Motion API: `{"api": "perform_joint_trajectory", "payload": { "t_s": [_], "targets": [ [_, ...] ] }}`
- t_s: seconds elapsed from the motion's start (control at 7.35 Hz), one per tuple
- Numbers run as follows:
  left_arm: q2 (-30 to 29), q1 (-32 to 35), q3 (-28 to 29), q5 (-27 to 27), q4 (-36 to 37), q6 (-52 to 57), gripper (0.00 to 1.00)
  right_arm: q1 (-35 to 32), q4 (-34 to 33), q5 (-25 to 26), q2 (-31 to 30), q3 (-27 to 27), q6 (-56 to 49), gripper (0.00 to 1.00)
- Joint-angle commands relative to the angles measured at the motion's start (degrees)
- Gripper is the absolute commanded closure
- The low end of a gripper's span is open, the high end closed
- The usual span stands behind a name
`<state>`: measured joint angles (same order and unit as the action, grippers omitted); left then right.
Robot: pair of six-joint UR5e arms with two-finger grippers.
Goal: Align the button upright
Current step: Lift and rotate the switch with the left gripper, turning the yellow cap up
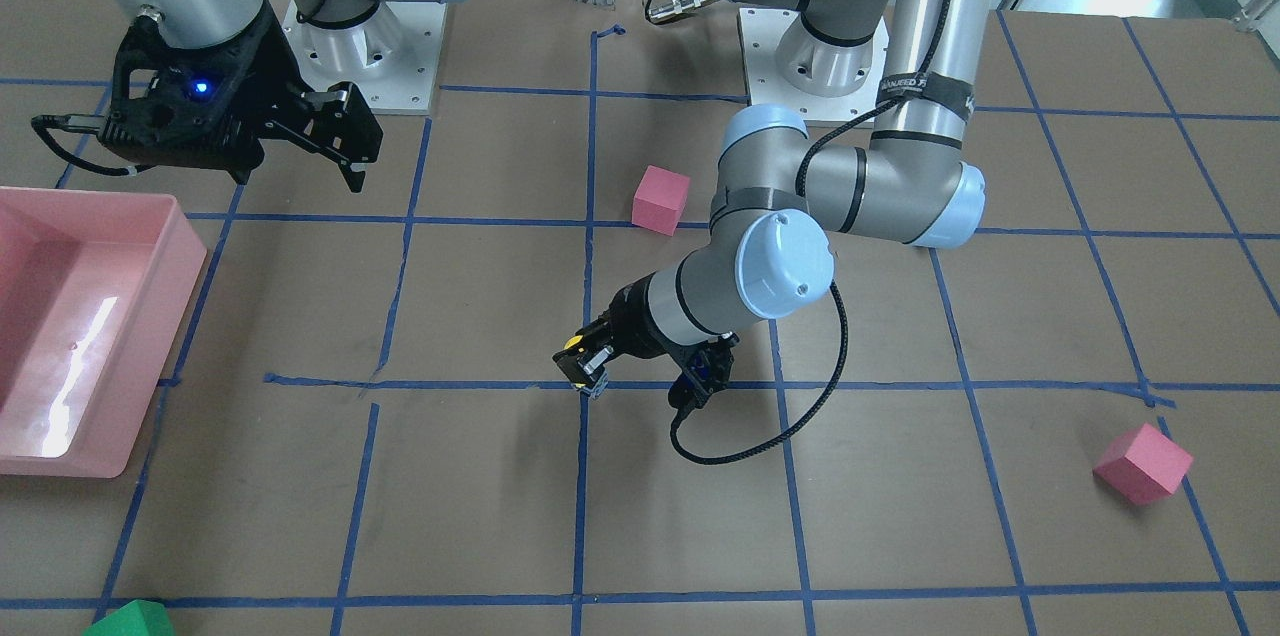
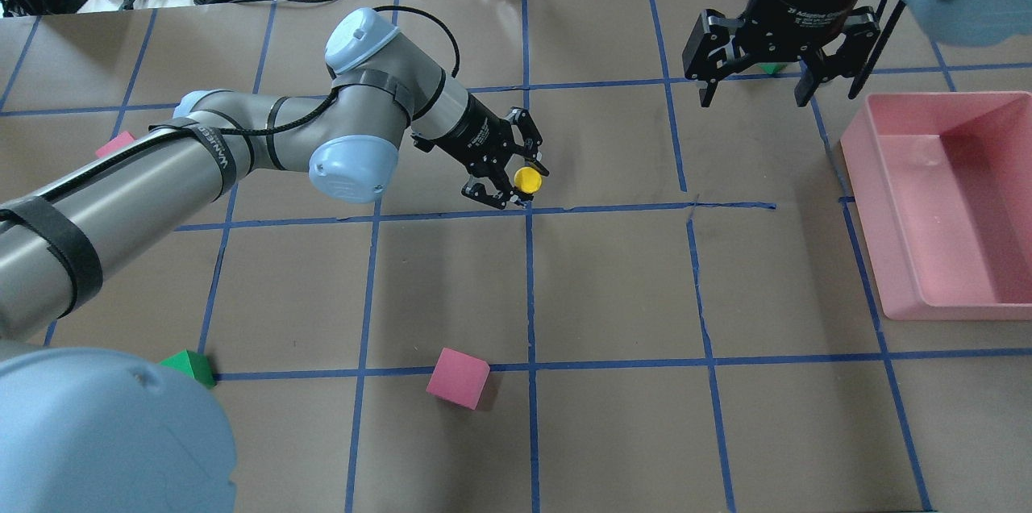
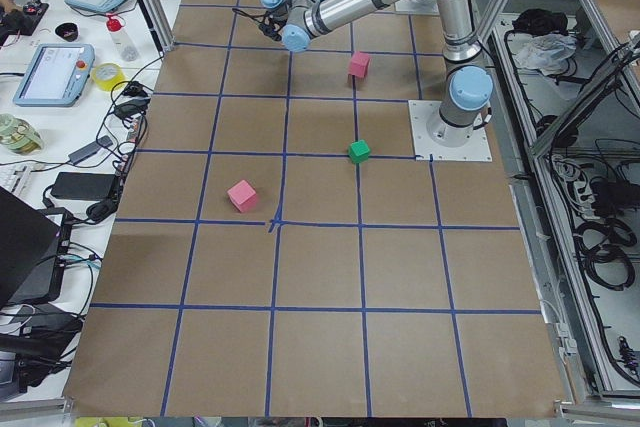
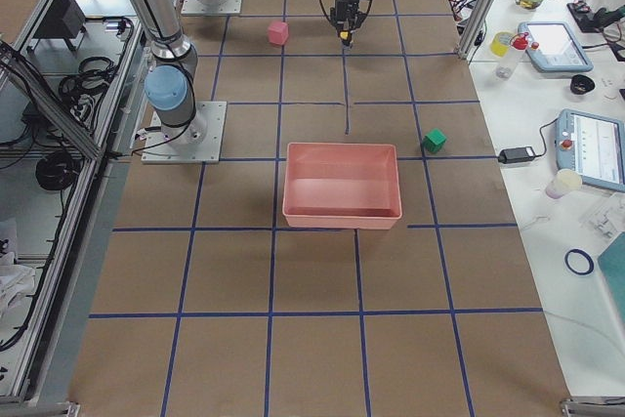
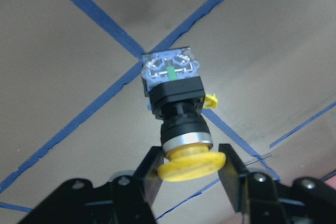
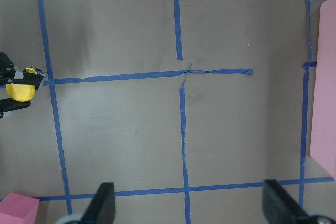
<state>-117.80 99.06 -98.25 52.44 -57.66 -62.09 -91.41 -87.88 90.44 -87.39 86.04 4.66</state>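
My left gripper is shut on the button, its fingers pinching the round yellow cap. In the left wrist view the gripper holds the button with its black body and clear silvery base block pointing away at a crossing of blue tape. In the front view the gripper keeps the button low over the table; I cannot tell whether the base touches. My right gripper is open and empty, high at the far right, and sees the button at its view's left edge.
A pink bin stands at the right. One pink cube lies near the front centre, another at the left behind the left arm. A green cube lies front left, another behind the right gripper.
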Motion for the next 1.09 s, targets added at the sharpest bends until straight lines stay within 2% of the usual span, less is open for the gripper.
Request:
{"api": "perform_joint_trajectory", "payload": {
  "t_s": [0.0, 0.27, 0.41, 0.54, 0.82, 0.95],
  "targets": [
    [-2.4, -0.9, 0.2, -4.8, -2.4, -2.1, 1.00, 0.0, 0.0, -0.1, 0.0, 0.0, 0.0, 0.00],
    [-4.4, -0.9, 1.2, -4.4, -2.4, -2.2, 1.00, 0.0, 0.0, -0.1, 0.0, 0.0, 0.0, 0.00],
    [-5.2, -0.9, 1.0, -4.5, -2.4, -2.1, 0.05, 0.0, 0.0, -0.1, 0.0, 0.0, 0.1, 0.00],
    [-4.8, -1.1, 1.6, -4.9, -2.4, -2.2, 0.00, 0.0, 0.0, -0.1, 0.0, 0.0, 0.1, 0.00],
    [-3.0, -1.4, 3.7, -2.6, -3.1, -1.0, 0.00, 0.0, 0.0, -0.1, 0.0, 0.0, 0.1, 0.00],
    [-1.7, -1.8, 8.5, 4.4, -9.4, -0.1, 0.00, 0.0, 0.0, -0.1, 0.0, 0.0, 0.1, 0.00]
  ]
}}
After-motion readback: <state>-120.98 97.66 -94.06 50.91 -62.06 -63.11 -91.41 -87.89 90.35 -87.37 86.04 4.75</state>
